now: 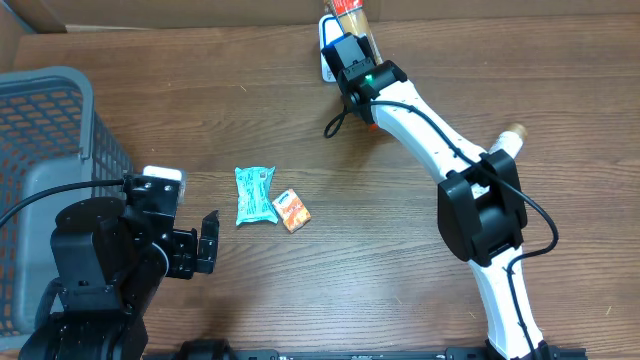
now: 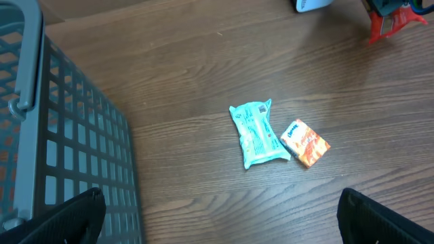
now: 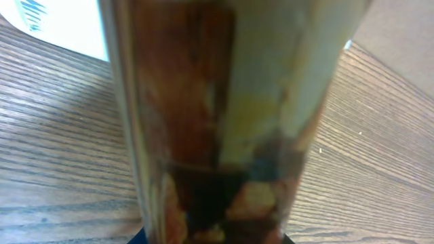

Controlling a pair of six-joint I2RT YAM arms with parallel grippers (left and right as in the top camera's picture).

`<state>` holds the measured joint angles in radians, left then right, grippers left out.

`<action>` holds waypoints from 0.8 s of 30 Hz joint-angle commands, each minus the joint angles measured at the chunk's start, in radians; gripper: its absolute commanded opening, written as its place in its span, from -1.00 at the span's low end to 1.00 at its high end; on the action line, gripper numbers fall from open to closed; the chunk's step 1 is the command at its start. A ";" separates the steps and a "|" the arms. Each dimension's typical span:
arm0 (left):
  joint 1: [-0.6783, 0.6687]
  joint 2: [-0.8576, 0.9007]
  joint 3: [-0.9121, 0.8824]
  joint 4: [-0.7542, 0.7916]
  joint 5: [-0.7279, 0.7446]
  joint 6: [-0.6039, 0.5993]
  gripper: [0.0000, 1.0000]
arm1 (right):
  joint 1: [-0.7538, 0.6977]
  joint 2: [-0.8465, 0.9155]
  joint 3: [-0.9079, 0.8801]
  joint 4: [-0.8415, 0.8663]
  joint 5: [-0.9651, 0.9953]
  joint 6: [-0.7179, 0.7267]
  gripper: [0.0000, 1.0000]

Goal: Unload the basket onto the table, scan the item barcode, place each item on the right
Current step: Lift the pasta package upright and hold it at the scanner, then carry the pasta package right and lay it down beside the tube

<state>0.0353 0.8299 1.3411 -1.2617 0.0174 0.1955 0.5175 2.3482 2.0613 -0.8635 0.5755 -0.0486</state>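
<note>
My right gripper (image 1: 352,47) reaches to the table's far edge and is shut on a snack packet (image 1: 351,17) with orange, brown and cream print. The packet (image 3: 224,115) fills the right wrist view and hides the fingers. It hangs right beside a white scanner with blue marks (image 1: 328,55), whose corner (image 3: 57,24) shows behind it. No barcode is visible. My left gripper (image 1: 207,243) stands wide open near the front left, with nothing between its fingers (image 2: 81,213).
A teal packet (image 1: 255,195) and a small orange box (image 1: 292,210) lie side by side mid-table, also in the left wrist view: packet (image 2: 258,133), box (image 2: 305,143). A grey mesh basket (image 1: 55,120) stands at the left edge. The held snack packet's red (image 2: 393,22) end shows under the right arm.
</note>
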 commanded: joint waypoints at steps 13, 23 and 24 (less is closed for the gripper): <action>0.004 0.000 0.002 0.002 -0.009 0.022 1.00 | -0.021 -0.028 0.019 0.044 -0.020 0.018 -0.93; 0.004 0.000 0.002 0.001 -0.009 0.022 1.00 | -0.020 -0.028 0.019 0.050 -0.020 0.018 -0.93; 0.004 0.000 0.002 0.002 -0.009 0.022 0.99 | -0.020 -0.028 0.019 0.043 -0.020 0.018 -0.93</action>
<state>0.0353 0.8299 1.3411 -1.2617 0.0174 0.1955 0.4995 2.3501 2.0602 -0.8379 0.5198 -0.0483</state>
